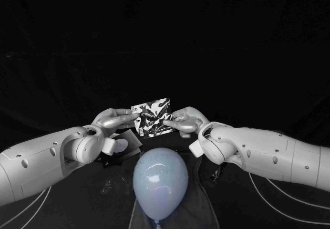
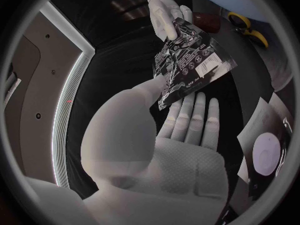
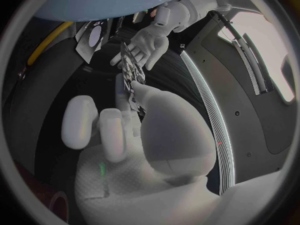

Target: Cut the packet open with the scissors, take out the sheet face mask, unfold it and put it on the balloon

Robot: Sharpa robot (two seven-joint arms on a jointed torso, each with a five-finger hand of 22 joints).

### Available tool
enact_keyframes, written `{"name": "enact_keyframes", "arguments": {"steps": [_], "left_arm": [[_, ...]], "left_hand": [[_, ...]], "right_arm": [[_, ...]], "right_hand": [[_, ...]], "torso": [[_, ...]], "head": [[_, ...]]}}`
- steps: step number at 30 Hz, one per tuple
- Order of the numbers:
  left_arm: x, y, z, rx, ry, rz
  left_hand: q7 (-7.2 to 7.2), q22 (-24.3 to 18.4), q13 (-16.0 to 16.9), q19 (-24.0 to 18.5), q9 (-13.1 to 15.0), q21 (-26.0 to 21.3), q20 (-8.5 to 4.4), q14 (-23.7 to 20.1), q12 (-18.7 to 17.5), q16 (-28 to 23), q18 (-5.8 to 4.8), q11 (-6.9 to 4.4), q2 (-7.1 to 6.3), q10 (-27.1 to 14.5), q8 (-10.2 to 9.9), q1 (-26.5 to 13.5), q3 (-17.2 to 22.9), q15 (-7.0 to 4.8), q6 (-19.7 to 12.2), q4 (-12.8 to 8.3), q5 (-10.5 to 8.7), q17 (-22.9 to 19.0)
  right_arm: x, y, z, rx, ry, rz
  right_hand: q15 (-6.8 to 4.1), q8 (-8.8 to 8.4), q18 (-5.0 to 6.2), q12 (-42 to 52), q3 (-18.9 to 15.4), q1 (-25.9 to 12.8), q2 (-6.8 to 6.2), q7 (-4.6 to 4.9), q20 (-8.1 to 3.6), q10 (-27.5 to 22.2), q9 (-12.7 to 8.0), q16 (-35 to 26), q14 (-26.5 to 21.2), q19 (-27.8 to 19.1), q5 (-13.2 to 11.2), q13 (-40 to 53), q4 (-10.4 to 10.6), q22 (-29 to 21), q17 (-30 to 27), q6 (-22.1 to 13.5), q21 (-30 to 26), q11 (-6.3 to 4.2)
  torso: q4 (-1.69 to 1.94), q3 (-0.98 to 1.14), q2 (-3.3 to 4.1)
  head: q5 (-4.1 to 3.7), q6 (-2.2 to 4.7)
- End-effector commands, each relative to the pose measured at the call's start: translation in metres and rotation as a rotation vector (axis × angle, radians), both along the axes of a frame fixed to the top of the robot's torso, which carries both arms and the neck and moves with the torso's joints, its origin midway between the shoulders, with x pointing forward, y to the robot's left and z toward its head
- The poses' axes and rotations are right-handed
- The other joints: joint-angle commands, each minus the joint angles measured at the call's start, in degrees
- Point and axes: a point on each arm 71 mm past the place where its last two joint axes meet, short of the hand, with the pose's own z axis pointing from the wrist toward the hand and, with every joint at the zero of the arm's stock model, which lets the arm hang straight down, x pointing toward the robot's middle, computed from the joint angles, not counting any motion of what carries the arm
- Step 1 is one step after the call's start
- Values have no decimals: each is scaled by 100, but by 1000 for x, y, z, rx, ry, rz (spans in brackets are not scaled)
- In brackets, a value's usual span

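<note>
A shiny silver packet (image 1: pixel 152 117) hangs in the air above the table, tilted, between both hands. My left hand (image 1: pixel 113 119) is opening at its left edge, and my right hand (image 1: pixel 184 121) pinches its right edge. In the left wrist view the printed packet (image 2: pixel 190 60) sits over the left hand (image 2: pixel 181 135), with the right hand (image 2: pixel 165 10) holding its far side. The right wrist view shows the packet (image 3: pixel 132 70) edge-on between the right hand (image 3: pixel 125 130) and the left hand (image 3: pixel 147 42). A pale blue balloon (image 1: pixel 160 181) lies below the hands. Yellow-handled scissors (image 2: pixel 247 27) lie on the table.
A white round disc on a dark card (image 1: pixel 120 145) lies under my left wrist, beside the balloon's top; the left wrist view also shows the disc (image 2: pixel 265 155). The table (image 1: pixel 165 57) is black.
</note>
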Motion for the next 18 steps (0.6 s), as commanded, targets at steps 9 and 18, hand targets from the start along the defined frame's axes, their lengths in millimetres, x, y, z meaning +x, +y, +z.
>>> {"name": "enact_keyframes", "arguments": {"steps": [9,18], "left_arm": [[8,27,10,158,-164,2],[15,44,26,231,-249,22]], "left_hand": [[-77,-25,14,-783,-133,-14,-2,-511,78,134,-244,155,320,-349,-109,394,-1755,146,-188,289,-26,-96],[-106,-38,16,-972,-228,-26,4,-1330,71,38,-316,65,388,-650,-132,1143,-3042,167,-239,1194,-20,-382]], "right_arm": [[6,-4,5,-296,-75,111],[10,2,10,-447,-158,154]], "right_hand": [[-39,49,-35,-35,488,-126,-25,3,-21,138,112,37,284,31,16,17,-444,494,40,-49,44,-96],[-40,60,-37,-39,517,-155,-36,1,-21,146,123,46,288,37,16,22,-474,502,60,-47,56,-98]], "torso": [[-4,6,-2],[1,8,-2]], "head": [[-17,-11],[-14,-36]]}}
